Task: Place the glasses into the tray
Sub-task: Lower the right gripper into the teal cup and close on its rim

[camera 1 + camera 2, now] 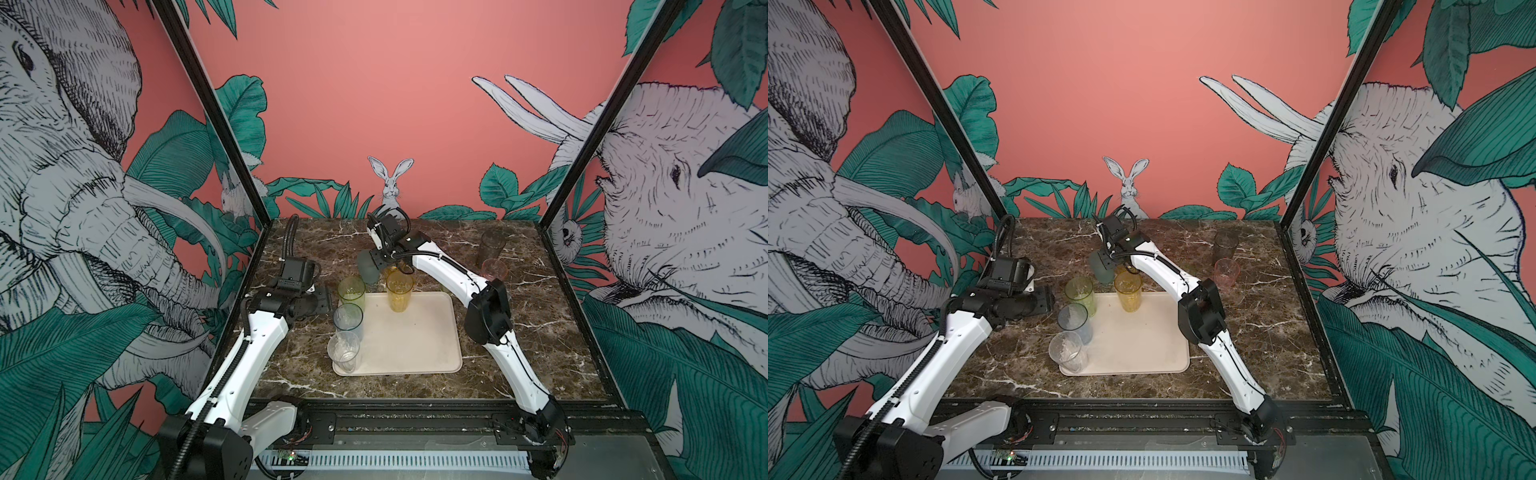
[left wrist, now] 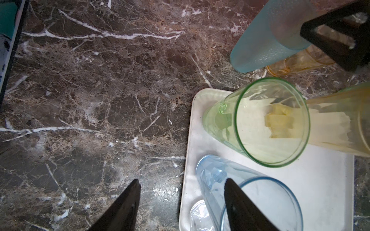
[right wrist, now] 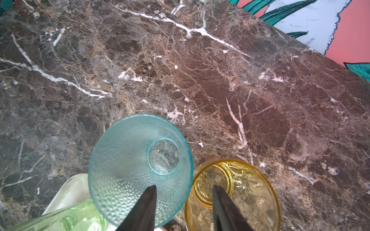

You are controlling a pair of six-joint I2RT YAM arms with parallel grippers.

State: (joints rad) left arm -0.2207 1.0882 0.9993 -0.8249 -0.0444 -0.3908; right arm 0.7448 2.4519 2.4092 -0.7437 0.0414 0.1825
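1. Both jaws of the right gripper (image 3: 183,186) stand apart, one over the teal glass (image 3: 124,160), one over the short amber glass (image 3: 250,180), both just beyond the tray (image 1: 415,340).
2. Jaws of the left gripper (image 2: 182,179) gape, empty, above the marble table (image 2: 80,100) beside the tray.
3. Four glasses (image 1: 351,291) stand in the tray.

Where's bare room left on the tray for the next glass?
The tray's right half and near middle are bare, bordered by the tall amber tumbler at the far rim and the left column: yellow-green tumbler, blue tumbler, clear tumbler. Crowded behind the far rim: teal tumbler, short amber tumbler.
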